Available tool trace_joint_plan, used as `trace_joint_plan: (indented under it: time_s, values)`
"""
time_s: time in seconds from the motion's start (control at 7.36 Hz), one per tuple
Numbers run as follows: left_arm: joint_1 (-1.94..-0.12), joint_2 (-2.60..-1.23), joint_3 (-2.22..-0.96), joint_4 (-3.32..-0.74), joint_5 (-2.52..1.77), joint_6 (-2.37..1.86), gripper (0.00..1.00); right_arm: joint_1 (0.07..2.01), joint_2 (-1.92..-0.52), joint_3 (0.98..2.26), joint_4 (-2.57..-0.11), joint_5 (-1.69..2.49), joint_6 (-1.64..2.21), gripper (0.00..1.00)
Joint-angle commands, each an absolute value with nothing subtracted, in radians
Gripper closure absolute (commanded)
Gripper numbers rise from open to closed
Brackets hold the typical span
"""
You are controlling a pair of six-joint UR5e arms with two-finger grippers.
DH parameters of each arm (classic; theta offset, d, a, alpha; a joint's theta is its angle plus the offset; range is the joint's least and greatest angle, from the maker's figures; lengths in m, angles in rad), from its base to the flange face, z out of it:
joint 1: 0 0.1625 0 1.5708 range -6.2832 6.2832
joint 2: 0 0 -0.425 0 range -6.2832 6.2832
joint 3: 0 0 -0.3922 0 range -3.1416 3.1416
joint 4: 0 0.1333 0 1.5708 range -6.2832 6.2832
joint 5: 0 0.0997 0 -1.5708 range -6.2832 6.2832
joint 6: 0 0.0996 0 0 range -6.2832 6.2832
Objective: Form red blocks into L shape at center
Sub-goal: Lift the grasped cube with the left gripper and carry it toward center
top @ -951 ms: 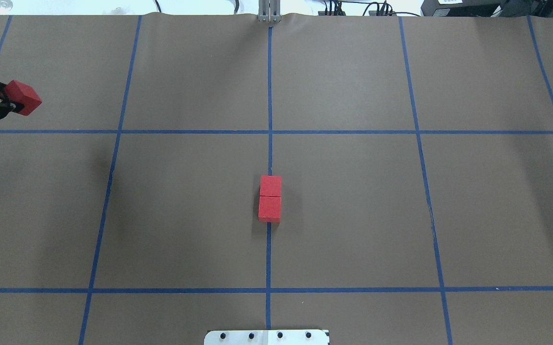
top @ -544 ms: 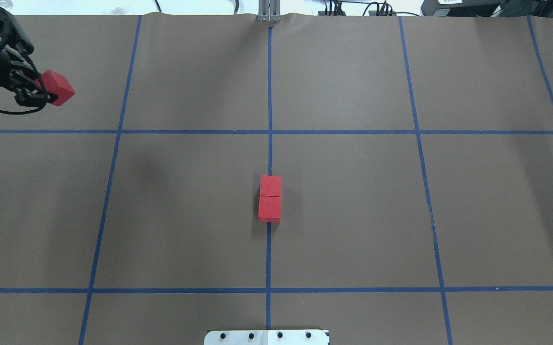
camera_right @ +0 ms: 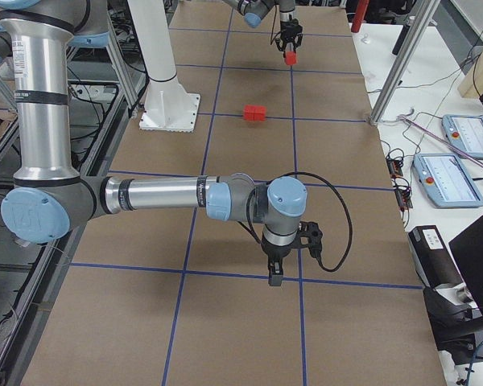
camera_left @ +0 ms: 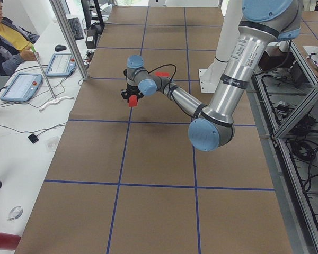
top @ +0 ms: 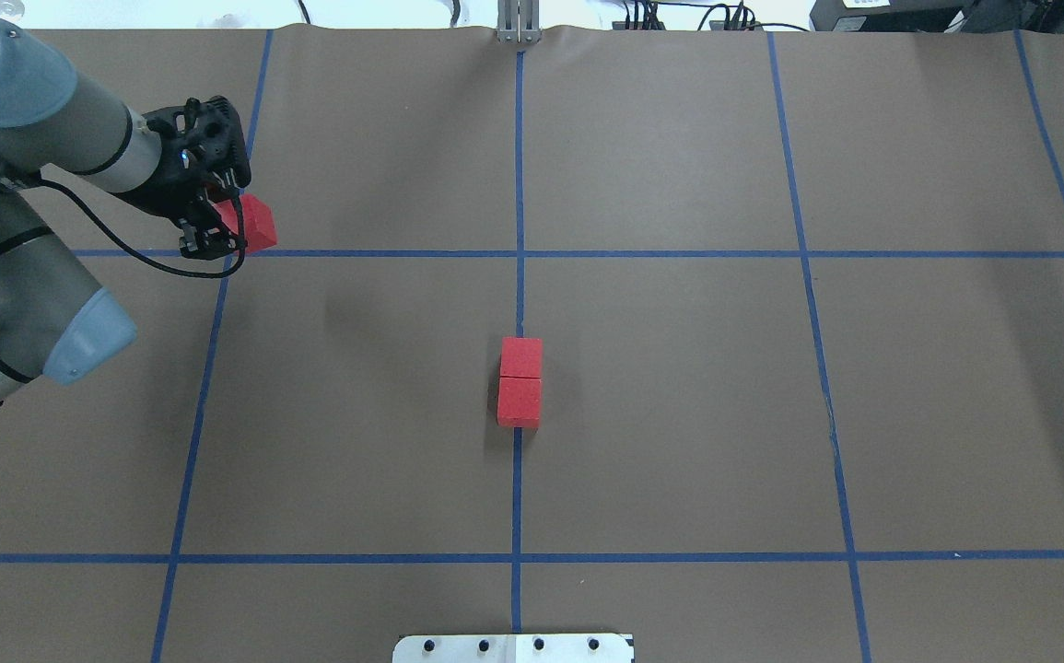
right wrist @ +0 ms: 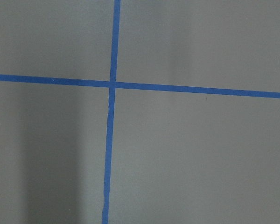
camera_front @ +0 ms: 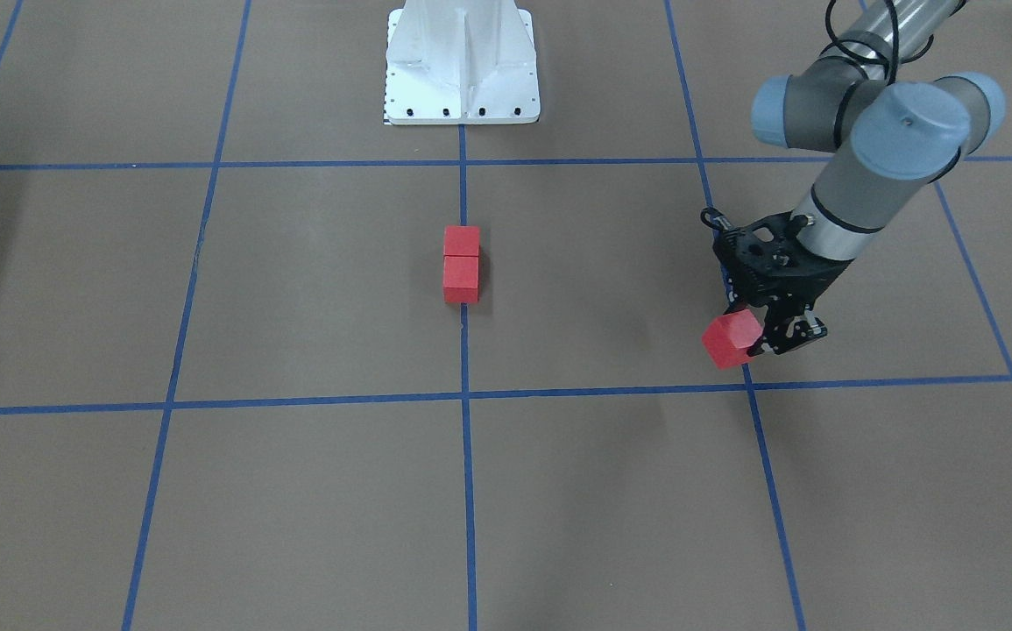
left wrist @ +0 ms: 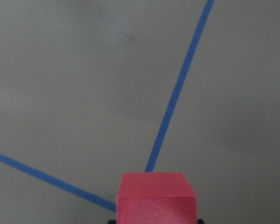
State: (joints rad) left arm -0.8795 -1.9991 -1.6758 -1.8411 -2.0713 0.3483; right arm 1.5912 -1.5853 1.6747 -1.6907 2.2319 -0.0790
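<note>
Two red blocks (top: 520,357) (top: 519,402) lie touching, end to end, on the blue tape line at the center (top: 518,308); they also show in the front view (camera_front: 462,241) (camera_front: 461,279). A third red block (top: 253,224) (camera_front: 731,339) hangs tilted above the table over a grid crossing, well off to the left. My left gripper (top: 235,224) (camera_front: 753,333) is shut on it, and the left wrist view shows the block (left wrist: 156,198) at its bottom edge. My right gripper (camera_right: 274,275) shows only in the exterior right view, low over a grid line; I cannot tell its state.
The white robot base (camera_front: 462,61) (top: 513,647) stands at the table's near edge. A seated person (camera_left: 5,42), tablets (camera_left: 21,87) and a metal post (camera_left: 69,37) are beyond the far edge.
My left arm has carried the held red block rightward, from the table's left edge to the first grid crossing. The two blocks at the center have not moved.
</note>
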Motion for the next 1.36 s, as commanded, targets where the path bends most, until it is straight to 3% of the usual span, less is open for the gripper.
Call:
trace_joint_plan:
  time_s: [0.0, 0.27, 1.22]
  values:
    - [-0.83, -2.11, -1.657, -1.714, -2.065, 0.377, 1.0, 1.592, -1.586, 1.674, -1.692, 2.232, -0.08, 0.0]
    - [-0.749, -2.228, -1.619, -1.649, -2.066, 0.391, 1.0, 1.592, -1.586, 1.667, -1.692, 2.232, -0.08, 0.0]
    - [-0.614, -2.376, -1.499, -1.554, -2.063, 0.356, 1.0, 1.592, -1.586, 1.674, -1.692, 2.232, -0.078, 0.0]
